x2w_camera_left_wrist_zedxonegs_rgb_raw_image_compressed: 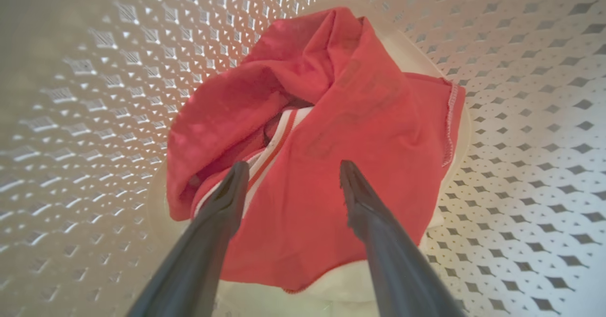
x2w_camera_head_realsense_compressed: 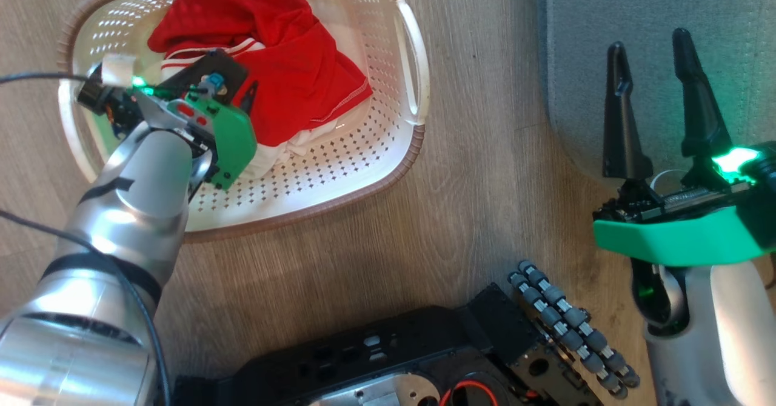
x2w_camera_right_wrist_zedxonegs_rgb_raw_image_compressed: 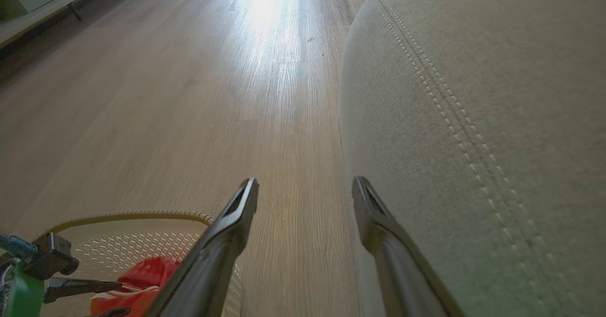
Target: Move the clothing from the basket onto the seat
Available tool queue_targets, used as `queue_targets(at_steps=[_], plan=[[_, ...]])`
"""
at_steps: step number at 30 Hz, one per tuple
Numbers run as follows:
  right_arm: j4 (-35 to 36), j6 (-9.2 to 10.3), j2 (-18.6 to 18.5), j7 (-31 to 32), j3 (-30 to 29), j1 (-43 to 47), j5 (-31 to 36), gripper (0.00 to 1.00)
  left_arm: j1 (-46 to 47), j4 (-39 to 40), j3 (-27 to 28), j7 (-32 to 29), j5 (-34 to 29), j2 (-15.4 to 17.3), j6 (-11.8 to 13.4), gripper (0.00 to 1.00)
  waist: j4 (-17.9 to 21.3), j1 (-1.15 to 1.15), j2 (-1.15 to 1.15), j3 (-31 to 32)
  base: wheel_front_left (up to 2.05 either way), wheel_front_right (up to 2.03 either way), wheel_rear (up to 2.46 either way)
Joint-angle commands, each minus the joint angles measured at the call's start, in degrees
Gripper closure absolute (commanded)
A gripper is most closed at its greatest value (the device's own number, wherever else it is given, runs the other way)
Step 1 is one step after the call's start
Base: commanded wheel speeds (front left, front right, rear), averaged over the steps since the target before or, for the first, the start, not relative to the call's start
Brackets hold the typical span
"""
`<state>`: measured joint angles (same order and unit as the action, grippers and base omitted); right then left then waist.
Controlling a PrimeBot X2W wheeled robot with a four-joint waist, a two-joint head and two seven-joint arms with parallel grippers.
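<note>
Left gripper (x2w_camera_left_wrist_zedxonegs_rgb_raw_image_compressed: 293,167) fingers are spread wide with nothing between them, pointing down into the basket (x2w_camera_left_wrist_zedxonegs_rgb_raw_image_compressed: 521,132) straight at the red clothing (x2w_camera_left_wrist_zedxonegs_rgb_raw_image_compressed: 341,113). Heap sits dead ahead of the tips, bunched on the basket bottom. Both tips overlap red fabric in the left wrist view; touching or just above, can't tell. White striped trim (x2w_camera_left_wrist_zedxonegs_rgb_raw_image_compressed: 272,154) runs just inside the left finger, with a thick fold rising beyond it. In the head view the heap's long axis runs diagonally across the basket, far-left to near-right. My read: short push down and close should catch a fold, no sideways correction needed. Right gripper (x2w_camera_head_realsense_compressed: 650,39) is also spread and empty, hanging at the edge of the seat (x2w_camera_head_realsense_compressed: 576,79), well apart from the basket with wood floor (x2w_camera_head_realsense_compressed: 485,151) between. Left arm is clearly the nearer one. Seat lies to the right of the basket, so the carry goes rightward.
</note>
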<state>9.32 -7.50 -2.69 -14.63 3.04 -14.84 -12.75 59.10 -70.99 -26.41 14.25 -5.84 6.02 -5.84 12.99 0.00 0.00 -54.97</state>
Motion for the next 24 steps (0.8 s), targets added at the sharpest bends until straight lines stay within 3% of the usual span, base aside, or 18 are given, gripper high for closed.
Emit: queue_targets(at_steps=[1, 18, 24], plan=[[2.3, 0.01, -0.2, -0.4, 1.6, 2.3, -0.1, 0.00, 0.2, -0.5, 0.1, -0.9, -0.5, 0.9, 0.6, 0.00, 0.3, 0.00, 0.00, -0.3, 0.00, 0.00, 0.00], [6.5, 0.01, -0.2, -0.4, 5.5, 4.8, 1.4, 0.00, 5.7, -2.9, -1.6, -10.8, 0.0, 0.5, 1.9, 0.00, 0.3, 0.00, 0.00, -2.9, 0.00, 0.00, 0.00], [7.6, 0.01, -0.2, -0.4, 6.2, 6.0, 1.7, 0.00, 6.1, -2.9, -3.4, -13.8, -0.5, 0.4, 1.3, 0.00, 0.3, 0.00, 0.00, -3.6, 0.00, 0.00, 0.00]])
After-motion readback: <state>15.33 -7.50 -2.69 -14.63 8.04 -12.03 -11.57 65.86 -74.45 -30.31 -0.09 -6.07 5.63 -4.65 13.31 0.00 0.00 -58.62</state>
